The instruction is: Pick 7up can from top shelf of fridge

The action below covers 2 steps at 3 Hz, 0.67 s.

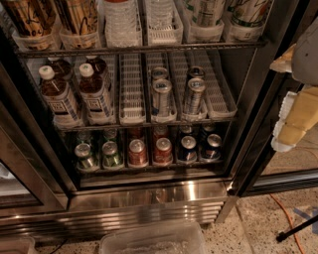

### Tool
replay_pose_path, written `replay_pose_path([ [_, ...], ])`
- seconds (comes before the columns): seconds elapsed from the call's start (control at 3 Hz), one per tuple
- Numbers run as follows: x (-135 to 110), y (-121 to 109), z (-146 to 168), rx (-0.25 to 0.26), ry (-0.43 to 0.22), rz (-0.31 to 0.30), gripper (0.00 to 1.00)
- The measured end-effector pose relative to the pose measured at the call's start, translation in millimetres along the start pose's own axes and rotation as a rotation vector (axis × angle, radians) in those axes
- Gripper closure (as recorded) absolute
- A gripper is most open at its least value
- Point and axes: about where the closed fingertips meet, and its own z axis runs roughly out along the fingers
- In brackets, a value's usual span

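Fridge [149, 198]: door open, three racks in view, steel base panel below.
Top shelf [139, 50]: wire rack carrying clear lane trays.
7up can [247, 12]: upright in the far-right tray of the top shelf, upper part cut off by the frame edge; a similar can [206, 12] stands just beside it.
Gripper [293, 124]: outside the fridge at the right edge, beside the black door frame, well apart from the can; whether open or closed does not show.
Middle rack: white-capped bottles [59, 94] left, slim cans [161, 96] centre.
Floor: clear bin [154, 240], orange cable [285, 218].
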Motion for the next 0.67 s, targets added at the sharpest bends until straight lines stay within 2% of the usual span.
replay_pose_path([
  [0.33, 0, 0, 0, 0.000, 0.000, 0.000, 0.00],
  [0.67, -15, 2, 9, -0.001, -0.061, 0.042, 0.00],
])
